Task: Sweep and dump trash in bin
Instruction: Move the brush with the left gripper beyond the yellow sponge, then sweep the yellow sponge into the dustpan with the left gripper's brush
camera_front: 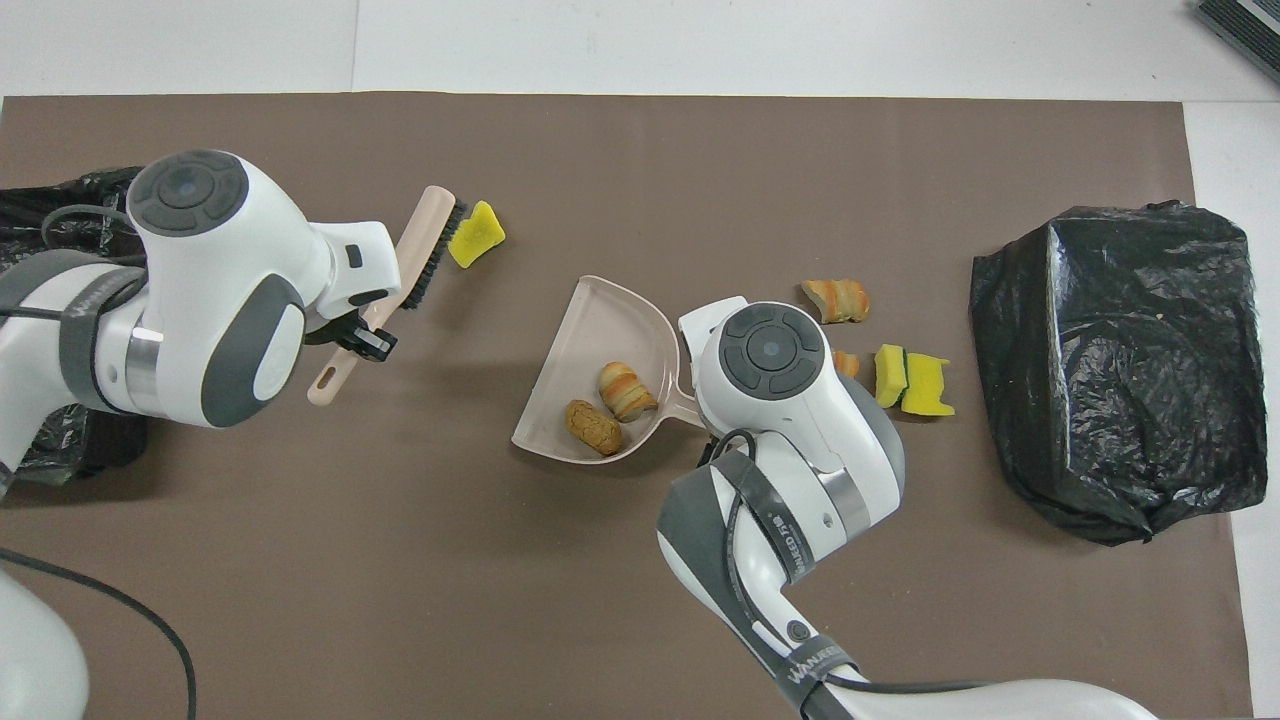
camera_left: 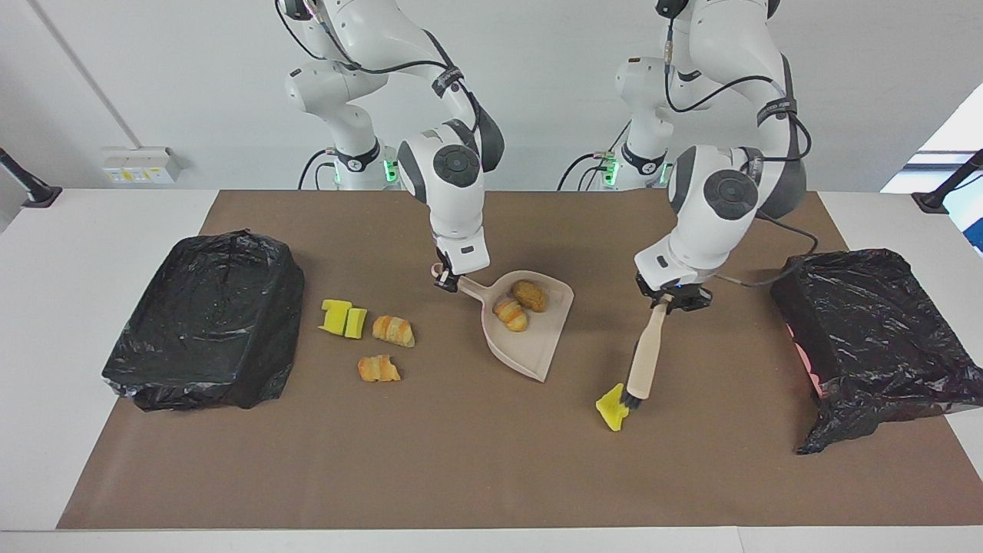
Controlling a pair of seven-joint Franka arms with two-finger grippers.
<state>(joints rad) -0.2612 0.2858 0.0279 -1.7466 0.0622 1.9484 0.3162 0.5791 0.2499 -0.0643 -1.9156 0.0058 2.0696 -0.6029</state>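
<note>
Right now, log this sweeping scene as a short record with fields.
left gripper: shut on brush, bristles at yellow chunk
right gripper: shut on dustpan handle
in dustpan: two bread pieces
loose trash: yellow pieces and two croissant bits toward the right arm's end
bins: one black-bagged at each end

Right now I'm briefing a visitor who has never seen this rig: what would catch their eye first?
Probably the left gripper holding a beige brush with its bristles against a bright yellow chunk on the brown mat. Next, the right gripper gripping the handle of the dustpan mid-table, two bread pieces already in it. Black-bagged bins sit at both ends.
</note>
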